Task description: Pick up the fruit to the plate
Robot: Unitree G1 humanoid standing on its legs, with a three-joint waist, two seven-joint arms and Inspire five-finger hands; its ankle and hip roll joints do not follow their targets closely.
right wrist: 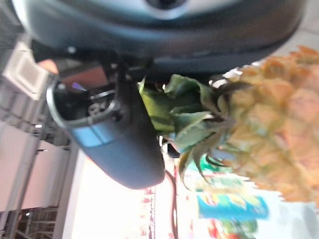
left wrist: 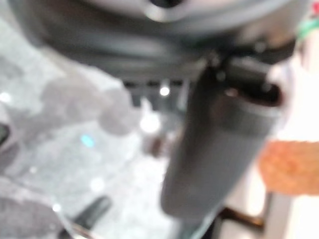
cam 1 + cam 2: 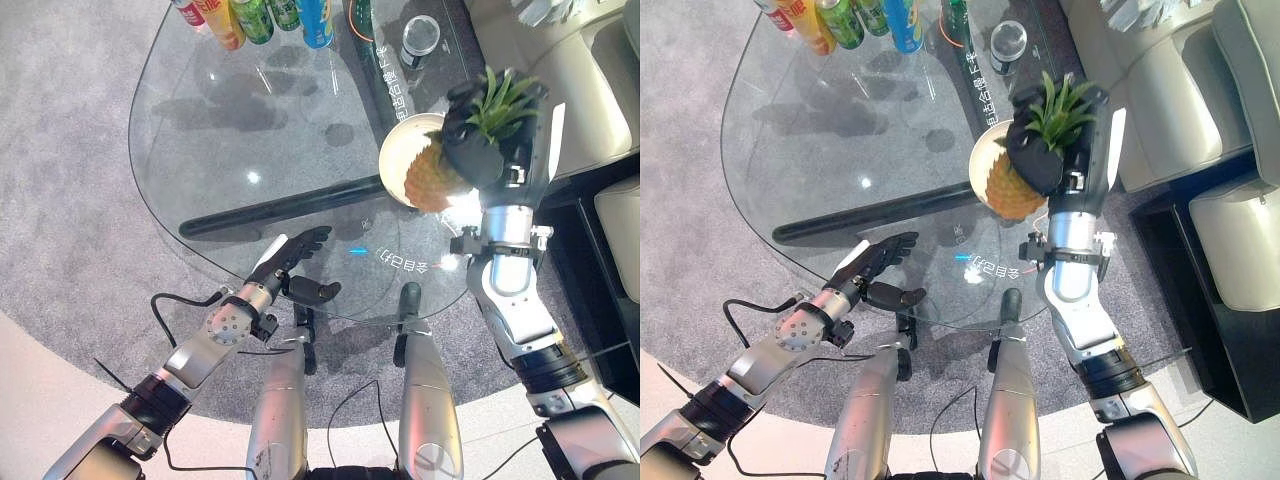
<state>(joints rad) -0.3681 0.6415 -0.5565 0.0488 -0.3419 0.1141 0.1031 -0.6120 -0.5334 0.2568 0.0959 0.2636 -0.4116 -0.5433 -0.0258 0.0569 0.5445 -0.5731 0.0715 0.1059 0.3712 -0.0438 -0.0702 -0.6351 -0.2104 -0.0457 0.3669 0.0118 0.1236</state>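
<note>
— Where is the fruit on the rounded clear-glass table (image 3: 230,150)?

— The golden-brown pineapple with a spiky green crown (image 3: 435,178) hangs over the round cream plate (image 3: 397,150) at the table's right side, its body overlapping the plate's near rim. Whether its base touches the plate cannot be told.

— What has hold of it?

— The robot's dark right hand (image 3: 478,140) is curled round the top of the pineapple, just where the leaves spring from the fruit. The right wrist view shows the leaves (image 1: 187,117) bunched against the hand, with the scaly body (image 1: 274,144) standing out past it.

— And the other hand?

— The dark left hand (image 3: 290,252) hovers above the table's near edge, fingers straight and relaxed, thumb spread to one side, holding nothing. It is well apart from the plate.

— What else is on the table?

— A row of coloured drink cans (image 3: 262,18) stands along the far edge, a green bottle (image 3: 361,18) beside them and a clear glass tumbler (image 3: 419,40) behind the plate. A pale upholstered sofa (image 3: 1180,70) stands beyond the table to the right, and grey carpet (image 3: 70,200) lies under it.
</note>
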